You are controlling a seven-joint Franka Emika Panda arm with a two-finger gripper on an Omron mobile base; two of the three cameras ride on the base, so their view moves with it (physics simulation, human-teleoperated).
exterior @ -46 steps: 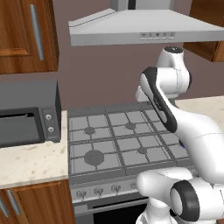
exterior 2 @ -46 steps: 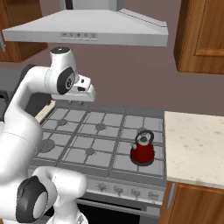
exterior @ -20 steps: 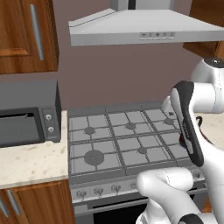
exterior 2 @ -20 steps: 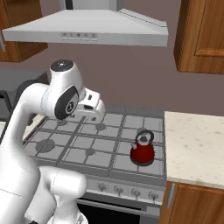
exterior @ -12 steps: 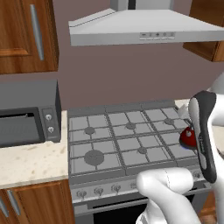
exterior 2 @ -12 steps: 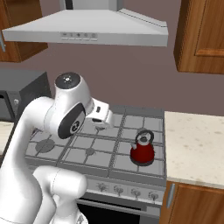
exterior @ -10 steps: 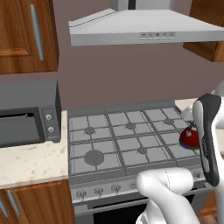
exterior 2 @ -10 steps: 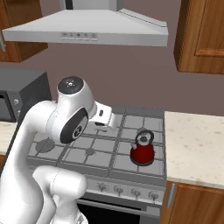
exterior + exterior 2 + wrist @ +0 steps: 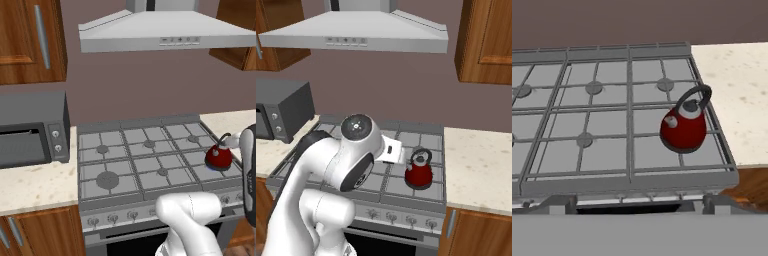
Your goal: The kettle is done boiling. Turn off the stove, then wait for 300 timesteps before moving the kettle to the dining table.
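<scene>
Kettle point(image 9: 418, 171) on the stove point(image 9: 406, 142) at its front right burner, counter point(image 9: 478, 165) just right of the stove, microwave point(image 9: 32, 127) on the left (on its own counter), hood point(image 9: 165, 35) overhead.

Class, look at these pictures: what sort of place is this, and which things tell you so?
A home kitchen, rendered: a six-burner gas stove with a red kettle on it, a range hood above, and wood cabinets.

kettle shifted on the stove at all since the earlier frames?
No. The kettle sits on the same front-right burner of the stove, next to the beige counter, as before. Only the arm has swung across.
</scene>
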